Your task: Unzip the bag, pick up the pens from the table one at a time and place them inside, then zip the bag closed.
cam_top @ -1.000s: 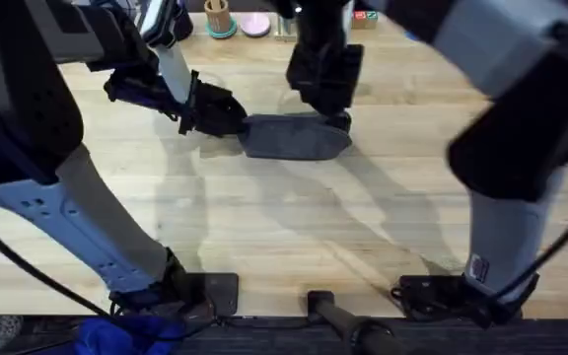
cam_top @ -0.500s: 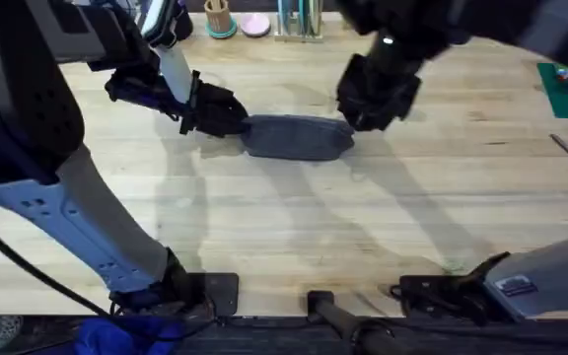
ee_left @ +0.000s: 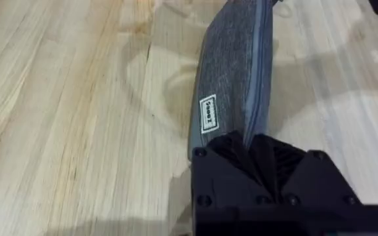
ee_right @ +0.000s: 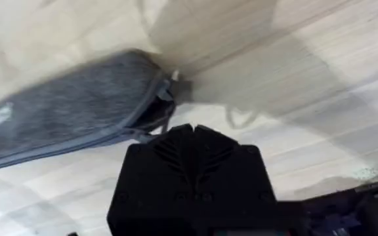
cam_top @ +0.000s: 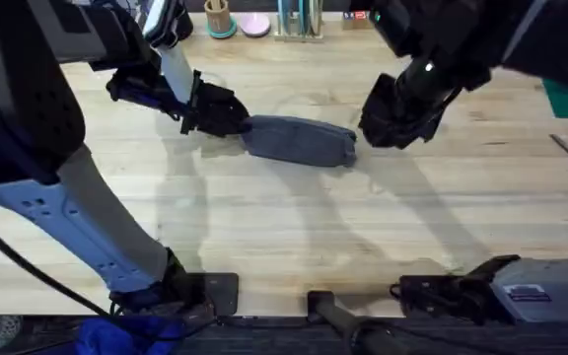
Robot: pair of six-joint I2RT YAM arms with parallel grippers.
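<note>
Now — bag (cam_top: 299, 141) long axis left–right | left gripper (cam_top: 227, 115) pinches its end | right gripper (cam_top: 394, 126) clenched, apart.

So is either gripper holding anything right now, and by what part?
The left gripper is shut on the bag, pinching its end by the zipper seam. The right gripper hangs beside the bag's other end; its fingers meet with nothing between them.

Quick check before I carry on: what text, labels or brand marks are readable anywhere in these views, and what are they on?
Small white-bordered patch on the side of the bag, left wrist view: a short word in dark letters, too blurred to read with certainty.
Pale patch on the bag in the right wrist view: blurred, unreadable.
Label on the right arm's base, overhead view: too small to read.
Nothing else legible.
</note>
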